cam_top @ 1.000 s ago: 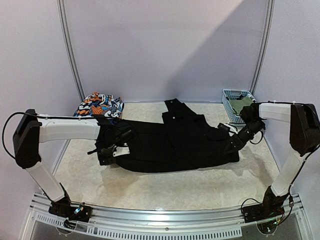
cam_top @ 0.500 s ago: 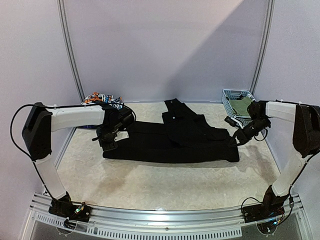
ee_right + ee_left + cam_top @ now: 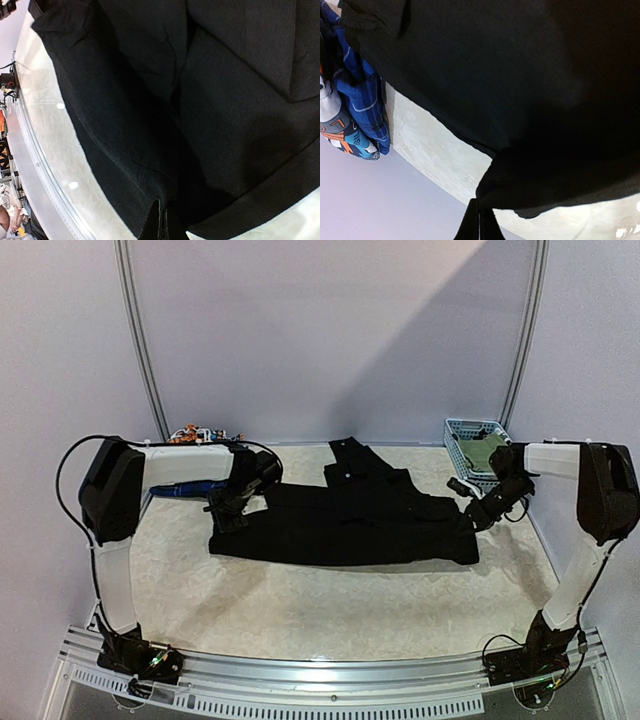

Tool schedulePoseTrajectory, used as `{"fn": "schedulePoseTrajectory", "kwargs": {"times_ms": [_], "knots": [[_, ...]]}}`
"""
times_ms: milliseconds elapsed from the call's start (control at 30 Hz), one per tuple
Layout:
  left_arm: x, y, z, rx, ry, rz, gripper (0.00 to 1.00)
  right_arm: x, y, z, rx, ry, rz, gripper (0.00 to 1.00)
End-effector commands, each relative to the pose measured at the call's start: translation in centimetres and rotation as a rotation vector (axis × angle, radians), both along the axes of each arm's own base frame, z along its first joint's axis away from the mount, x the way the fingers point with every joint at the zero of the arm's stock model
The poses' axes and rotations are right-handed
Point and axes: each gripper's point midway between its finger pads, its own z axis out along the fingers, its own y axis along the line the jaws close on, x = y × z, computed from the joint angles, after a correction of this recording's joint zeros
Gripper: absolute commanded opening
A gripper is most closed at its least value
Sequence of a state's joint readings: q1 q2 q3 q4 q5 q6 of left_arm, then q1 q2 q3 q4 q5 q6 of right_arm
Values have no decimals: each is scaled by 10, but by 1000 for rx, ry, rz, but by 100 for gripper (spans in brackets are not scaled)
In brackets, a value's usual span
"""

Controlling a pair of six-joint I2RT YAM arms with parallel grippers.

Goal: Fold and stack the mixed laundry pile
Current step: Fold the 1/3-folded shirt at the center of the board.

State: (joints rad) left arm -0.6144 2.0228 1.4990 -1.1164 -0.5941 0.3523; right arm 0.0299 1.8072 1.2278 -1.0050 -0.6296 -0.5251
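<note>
A black long-sleeved shirt lies stretched sideways across the middle of the table, with a second layer bunched toward the back. My left gripper (image 3: pixel 226 517) is shut on its left end; in the left wrist view the closed fingertips (image 3: pixel 480 216) pinch the hem of the black cloth (image 3: pixel 520 75). My right gripper (image 3: pixel 478 515) is shut on the right end, its fingertips (image 3: pixel 161 216) buried in a fold of the shirt (image 3: pixel 225 100). An orange-blue-white print (image 3: pixel 196 432) and a blue piece (image 3: pixel 185 488) sit at the back left. The blue checked cloth (image 3: pixel 362 100) also shows beside the print (image 3: pixel 340 132).
A light-blue lattice basket (image 3: pixel 462 430) stands at the back right with an olive-green garment (image 3: pixel 485 452) inside. The pale table (image 3: pixel 320 610) is ringed by a metal rail along the near edge. Lilac walls enclose the back and sides.
Both arms have drawn back toward the far side, carrying the shirt's ends with them. The cloth's near edge has shifted away from the front and now lies flatter and narrower.
</note>
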Motion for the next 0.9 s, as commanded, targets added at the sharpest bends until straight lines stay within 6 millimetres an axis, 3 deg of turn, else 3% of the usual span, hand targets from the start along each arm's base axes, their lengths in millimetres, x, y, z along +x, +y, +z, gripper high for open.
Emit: {"fn": "schedulePoseTrajectory", "kwargs": {"times_ms": [0, 333, 467, 600, 733, 867], "knots": [[17, 8, -1, 20, -7, 16, 0, 8, -7, -11, -32, 15, -12, 0], [49, 9, 3, 23, -72, 31, 0, 28, -14, -25, -88, -2, -30, 0], [53, 9, -2, 9, -46, 46, 0, 23, -11, -24, -66, 46, -31, 0], [40, 8, -2, -23, 10, 73, 0, 3, -7, -20, -38, 111, -19, 0], [13, 5, 5, -94, 89, 91, 2, -19, -9, -7, -50, 142, 0, 0], [-9, -7, 6, -185, 149, 88, 4, -39, -11, -13, -64, 189, 16, 1]]}}
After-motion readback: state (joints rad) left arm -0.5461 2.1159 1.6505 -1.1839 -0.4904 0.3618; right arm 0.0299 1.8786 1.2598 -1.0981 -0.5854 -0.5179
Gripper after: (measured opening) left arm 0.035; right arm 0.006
